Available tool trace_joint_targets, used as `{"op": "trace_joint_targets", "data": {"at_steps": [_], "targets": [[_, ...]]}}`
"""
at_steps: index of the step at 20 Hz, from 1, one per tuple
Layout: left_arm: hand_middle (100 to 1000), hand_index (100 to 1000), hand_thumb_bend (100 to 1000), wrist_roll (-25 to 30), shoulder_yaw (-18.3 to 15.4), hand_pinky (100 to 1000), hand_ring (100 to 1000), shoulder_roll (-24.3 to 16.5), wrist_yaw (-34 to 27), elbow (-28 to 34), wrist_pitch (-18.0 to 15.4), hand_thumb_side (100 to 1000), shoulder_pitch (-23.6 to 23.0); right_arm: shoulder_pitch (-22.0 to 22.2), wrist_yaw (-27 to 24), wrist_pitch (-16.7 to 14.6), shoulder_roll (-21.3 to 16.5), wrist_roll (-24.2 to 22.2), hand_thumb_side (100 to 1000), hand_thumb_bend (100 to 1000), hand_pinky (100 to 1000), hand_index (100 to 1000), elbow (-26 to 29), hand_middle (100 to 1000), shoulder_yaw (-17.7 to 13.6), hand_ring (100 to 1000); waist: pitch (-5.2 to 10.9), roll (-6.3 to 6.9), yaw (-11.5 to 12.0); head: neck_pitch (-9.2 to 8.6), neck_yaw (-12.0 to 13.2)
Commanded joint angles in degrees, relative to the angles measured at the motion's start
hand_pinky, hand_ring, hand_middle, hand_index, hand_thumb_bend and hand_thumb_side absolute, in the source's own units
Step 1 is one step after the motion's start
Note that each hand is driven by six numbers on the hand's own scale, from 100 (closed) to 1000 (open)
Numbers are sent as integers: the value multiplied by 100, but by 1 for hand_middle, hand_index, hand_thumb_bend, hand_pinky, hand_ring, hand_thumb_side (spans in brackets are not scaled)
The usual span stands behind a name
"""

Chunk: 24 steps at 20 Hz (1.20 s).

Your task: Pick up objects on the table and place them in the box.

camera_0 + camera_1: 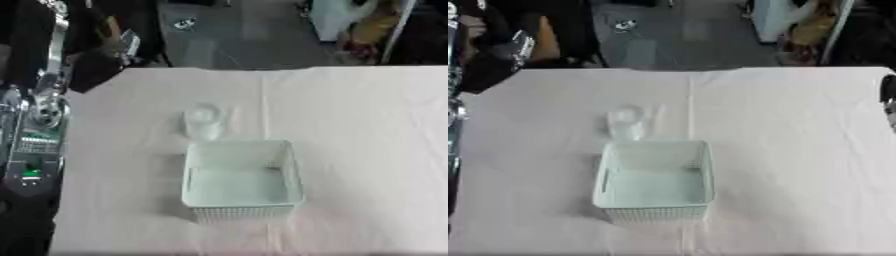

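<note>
Standing upright just past the white box (242, 181), at its 11 o'clock, the clear cup (203, 121) waits, and both hands show, the left one being nearer.

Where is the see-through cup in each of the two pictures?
Left eye view: the clear cup stands on the tablecloth left of the middle, just beyond the white basket's far left corner.
Right eye view: the same cup shows further left, again just beyond that corner.
Shared landmark: the white basket.
</note>
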<state>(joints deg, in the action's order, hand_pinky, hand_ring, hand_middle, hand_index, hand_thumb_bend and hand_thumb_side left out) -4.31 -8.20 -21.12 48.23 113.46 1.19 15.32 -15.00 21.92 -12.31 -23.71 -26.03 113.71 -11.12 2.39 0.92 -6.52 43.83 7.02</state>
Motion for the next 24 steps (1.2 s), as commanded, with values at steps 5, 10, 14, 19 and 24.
{"op": "trace_joint_targets", "data": {"at_steps": [5,10,14,19,24], "targets": [[947,377,1000,839,417,1000,1000,-1511,-357,-127,120,816,528,-64,5,13,-149,-33,650,100,891,938,88,906,3,915,57,46,-92,-94,-37],[944,376,1000,1347,886,1000,1000,-2346,-1064,-1067,117,876,1119,-81,-16,6,-163,-79,650,100,891,938,88,906,40,916,77,86,-154,-110,33],[943,378,995,1630,1233,1000,999,-2593,-1512,-1999,105,934,1566,-90,-29,6,-159,-102,651,100,891,939,88,906,54,916,83,99,-181,-116,66],[937,375,964,1662,1425,1000,991,-2582,-1678,-3065,80,966,1836,-103,-41,4,-148,-118,651,100,891,939,88,906,62,916,80,100,-180,-135,59],[936,380,951,1421,1549,1000,989,-2232,-1478,-3704,33,995,1804,-105,-46,0,-135,-124,651,100,891,939,88,906,66,916,63,74,-183,-169,20]]}}
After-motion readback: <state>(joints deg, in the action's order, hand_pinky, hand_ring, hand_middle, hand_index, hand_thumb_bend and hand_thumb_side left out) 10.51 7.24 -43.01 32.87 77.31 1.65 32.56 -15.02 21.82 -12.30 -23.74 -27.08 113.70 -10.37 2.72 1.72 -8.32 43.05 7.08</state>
